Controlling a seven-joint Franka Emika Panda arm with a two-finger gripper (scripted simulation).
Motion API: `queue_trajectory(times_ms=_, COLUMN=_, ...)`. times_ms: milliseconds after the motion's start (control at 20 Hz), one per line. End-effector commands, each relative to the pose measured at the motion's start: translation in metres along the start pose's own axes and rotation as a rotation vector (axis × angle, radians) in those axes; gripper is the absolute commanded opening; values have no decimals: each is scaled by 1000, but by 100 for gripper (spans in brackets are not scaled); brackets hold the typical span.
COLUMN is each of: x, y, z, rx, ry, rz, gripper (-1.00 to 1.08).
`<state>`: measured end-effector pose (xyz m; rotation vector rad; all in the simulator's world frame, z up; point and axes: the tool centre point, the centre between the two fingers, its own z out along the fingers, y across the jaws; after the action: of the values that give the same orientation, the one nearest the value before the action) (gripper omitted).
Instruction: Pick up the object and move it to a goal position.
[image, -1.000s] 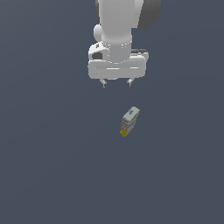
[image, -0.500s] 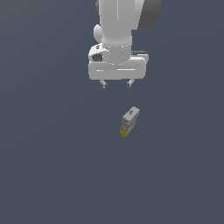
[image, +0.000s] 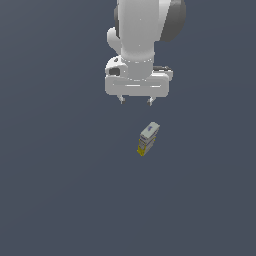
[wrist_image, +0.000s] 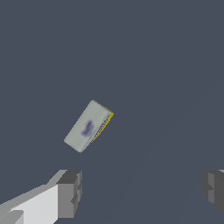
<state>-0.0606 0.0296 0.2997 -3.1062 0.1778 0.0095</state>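
The object (image: 147, 138) is a small grey-white carton with a yellow end and a small blue mark. It lies on the dark grey surface, a little toward the exterior view's right of the gripper and nearer the camera. In the wrist view the object (wrist_image: 88, 127) lies tilted, its blue mark facing up and a yellow edge along one side. My gripper (image: 135, 101) hangs above the surface, apart from the object, open and empty. In the wrist view the gripper (wrist_image: 142, 192) shows two dark fingertips (wrist_image: 70, 192) set wide apart, with nothing between them.
The flat dark grey surface (image: 60, 190) stretches all around the object. No other objects, containers or edges show in either view.
The gripper has shifted very slightly; the object has not moved.
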Motion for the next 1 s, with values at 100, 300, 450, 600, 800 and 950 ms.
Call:
queue_trajectory(times_ms=100, x=4, y=-8, z=12, rx=-5, ry=1, rz=77, gripper=100)
queue_trajectory(times_ms=300, x=7, y=-16, z=26, rx=-9, ry=2, rz=160, gripper=100)
queue_trajectory(times_ms=450, x=10, y=-22, z=36, rx=-13, ry=4, rz=223, gripper=100)
queue_trajectory(times_ms=600, x=12, y=-29, z=46, rx=-16, ry=5, rz=285, gripper=100)
queue_trajectory(times_ms=800, x=14, y=-37, z=60, rx=-19, ry=8, rz=368, gripper=100)
queue_trajectory(times_ms=950, x=15, y=-44, z=70, rx=-22, ry=10, rz=429, gripper=100)
